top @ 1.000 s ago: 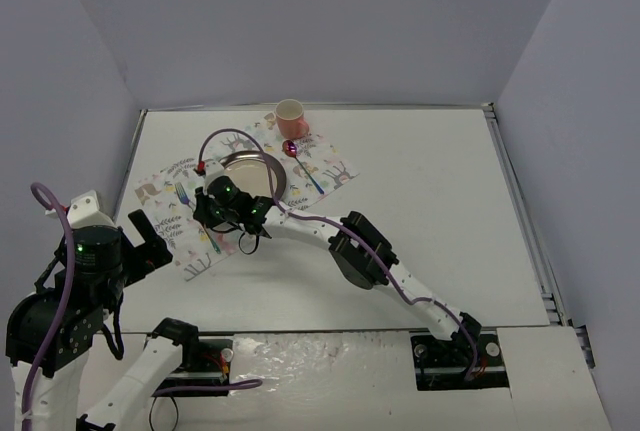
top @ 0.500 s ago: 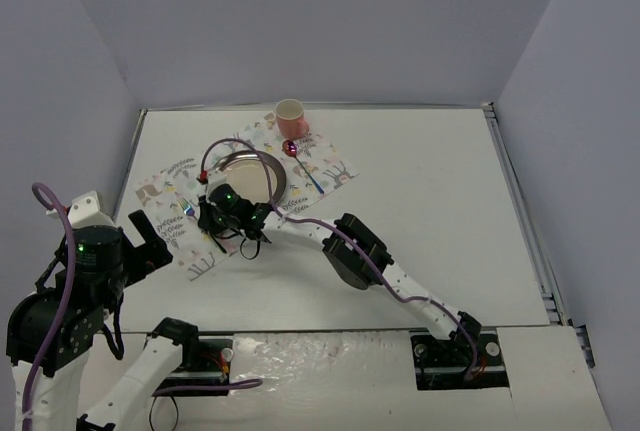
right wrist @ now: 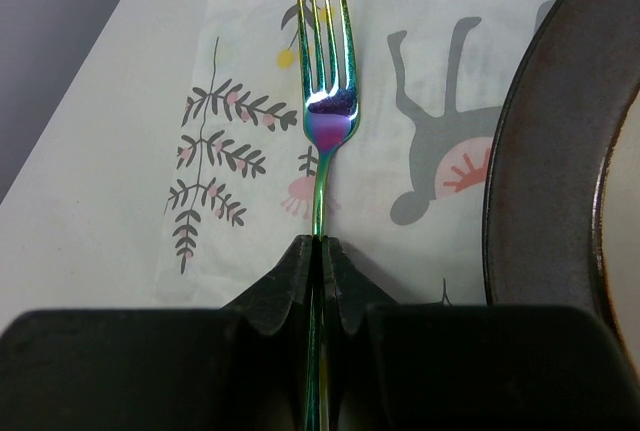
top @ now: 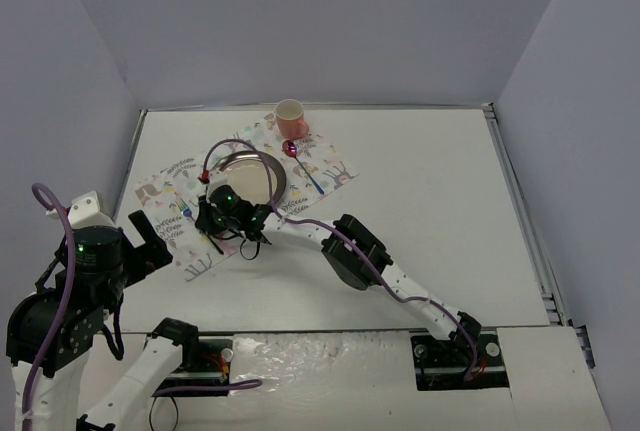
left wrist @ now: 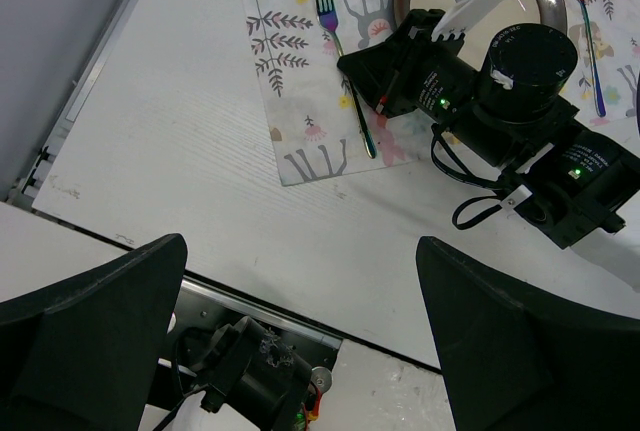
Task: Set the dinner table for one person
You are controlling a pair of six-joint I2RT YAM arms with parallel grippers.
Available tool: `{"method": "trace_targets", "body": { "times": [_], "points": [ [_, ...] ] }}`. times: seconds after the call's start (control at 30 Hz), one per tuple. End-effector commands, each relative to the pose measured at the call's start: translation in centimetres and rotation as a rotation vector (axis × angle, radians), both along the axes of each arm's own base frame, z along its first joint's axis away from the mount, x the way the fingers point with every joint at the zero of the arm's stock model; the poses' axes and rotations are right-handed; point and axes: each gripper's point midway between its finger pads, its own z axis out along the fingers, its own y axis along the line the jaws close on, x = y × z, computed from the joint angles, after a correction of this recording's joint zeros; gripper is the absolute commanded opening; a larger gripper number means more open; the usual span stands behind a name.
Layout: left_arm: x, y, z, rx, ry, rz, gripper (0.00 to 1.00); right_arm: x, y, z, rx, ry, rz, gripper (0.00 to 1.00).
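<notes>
The white worktop (top: 440, 211) is stretching from the arm bases to the far wall. Above its near-left corner, the left end effector (left wrist: 300, 246) is hanging spread wide. Farther in, the right end effector (right wrist: 318, 251) is pinching the handle of the fork (right wrist: 325, 121) over the placemat (right wrist: 240, 101), just left of the plate (right wrist: 540, 151). A spoon (top: 291, 149) and a cup (top: 290, 116) are sitting toward the far edge.

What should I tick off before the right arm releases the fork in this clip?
1. Grip: right end effector shut on the handle of the fork: ok.
2. Fork over the placemat: ok.
3. Gap between fork and plate: ok.
4. Fork lying flat on the placemat: cannot tell.
5. Other arm: left end effector open, away from the setting: ok.
</notes>
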Motion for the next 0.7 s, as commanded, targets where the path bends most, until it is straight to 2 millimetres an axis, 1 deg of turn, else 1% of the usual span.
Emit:
{"method": "trace_targets", "body": {
  "times": [0.0, 0.2, 0.23, 0.33, 0.4, 0.47, 0.5, 0.53, 0.57, 0.63, 0.67],
  "points": [
    [0.8, 0.1, 0.4, 0.007, -0.011, 0.014, 0.97, -0.3, 2.0, 3.4, 0.122, -0.031, 0.012, 0.02],
    [0.8, 0.1, 0.3, 0.011, -0.006, 0.012, 0.97, 0.3, 1.8, 4.1, 0.14, -0.031, -0.04, 0.09],
    [0.8, 0.1, 0.3, 0.011, -0.006, 0.012, 0.97, 0.3, 1.8, 4.3, 0.144, -0.031, -0.044, 0.13],
    [0.7, 0.1, 0.2, 0.01, -0.007, 0.012, 0.97, 0.4, 1.7, 4.6, 0.145, -0.037, -0.046, 0.3],
    [0.7, 0.1, 0.3, 0.011, -0.007, 0.014, 0.97, 0.3, 1.6, 5.1, 0.145, -0.043, -0.045, 0.35],
    [0.7, 0.2, 0.3, 0.01, -0.006, 0.018, 0.97, 0.3, 1.2, 7.3, 0.166, -0.071, -0.043, 0.4],
    [0.7, 0.2, 0.3, 0.01, -0.006, 0.02, 0.97, 0.3, 1.0, 7.3, 0.16, -0.081, -0.044, 0.4],
    [0.8, 0.2, 0.4, 0.008, -0.008, 0.023, 0.97, 0.4, 0.7, 9.1, 0.173, -0.112, -0.047, 0.43],
    [0.9, 0.1, 0.5, 0.003, -0.01, 0.026, 0.97, 0.6, 0.0, 11.9, 0.189, -0.155, -0.054, 0.47],
    [1.1, 0.1, 0.7, 0.001, -0.013, 0.029, 0.97, 0.9, -1.4, 14.7, 0.181, -0.215, -0.068, 0.53],
    [1.4, 0.0, 0.9, -0.001, -0.017, 0.029, 0.97, 1.2, -2.9, 16.8, 0.172, -0.262, -0.08, 0.57]
  ]
}}
